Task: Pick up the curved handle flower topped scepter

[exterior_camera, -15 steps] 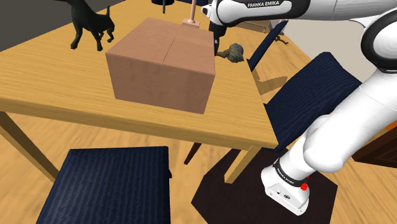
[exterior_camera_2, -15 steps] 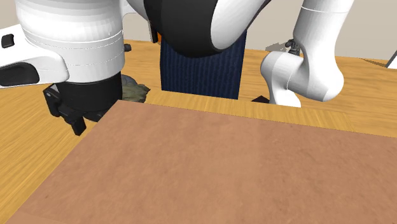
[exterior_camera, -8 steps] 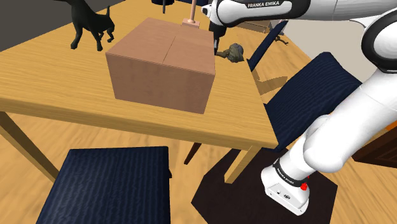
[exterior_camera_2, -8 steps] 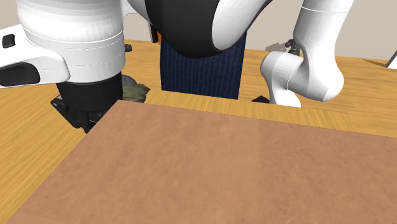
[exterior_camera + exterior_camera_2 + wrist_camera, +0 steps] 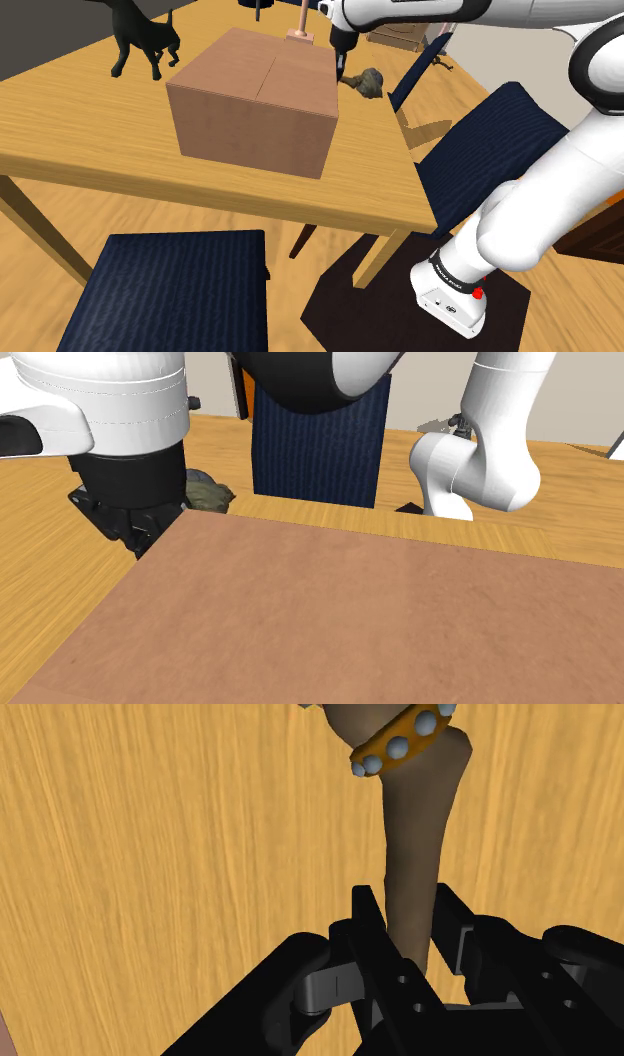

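- We see the tool closed on the scepter. Its two black fingers stand on either side of the tan handle and press against it.
- Further along the handle from the fingers, an orange band set with pale round beads wraps the scepter. Beyond the band the shape widens and runs out of the wrist view.
- Behind the handle we see the yellow wood grain of the surface. We cannot tell whether the scepter touches the wood or hangs just above it.
- In the shoulder view the tool points down at the far side of the surface, just past the far right corner of a brown box. The scepter's dark, lumpy end shows just to the right of the tool there.
- In the second exterior view the tool sits at the left, beside the box's far left corner. The scepter's mottled grey-green end peeks out just behind it.
- The white arm comes up from the shoulder view's lower right and reaches over to the tool along the top edge.
- A black animal figure stands on the surface to the left of the box, well apart from the tool.
- A pinkish post rises behind the box's far edge, near the tool.
- A chair with a dark blue seat stands at the near side of the surface, and another at the right.
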Controlling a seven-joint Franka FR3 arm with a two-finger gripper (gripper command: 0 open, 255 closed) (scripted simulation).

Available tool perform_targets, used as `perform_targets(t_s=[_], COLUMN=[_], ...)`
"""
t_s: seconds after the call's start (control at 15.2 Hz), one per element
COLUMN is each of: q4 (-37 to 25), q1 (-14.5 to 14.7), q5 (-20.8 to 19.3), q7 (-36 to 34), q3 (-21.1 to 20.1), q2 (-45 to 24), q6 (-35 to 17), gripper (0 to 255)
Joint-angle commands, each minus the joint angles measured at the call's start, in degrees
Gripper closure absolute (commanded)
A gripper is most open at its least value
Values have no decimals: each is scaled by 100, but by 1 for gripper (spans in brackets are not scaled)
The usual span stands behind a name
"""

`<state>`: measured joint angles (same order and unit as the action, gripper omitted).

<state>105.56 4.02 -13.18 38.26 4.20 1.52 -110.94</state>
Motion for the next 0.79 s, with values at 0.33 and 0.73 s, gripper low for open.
perform_targets(t_s=[0.33,0.73], q4=[-552,-912], q1=[9,13], q5=[40,59], q7=[112,176], q3=[-9,-14], q2=[-12,-47], q6=[530,849], gripper=[255,255])
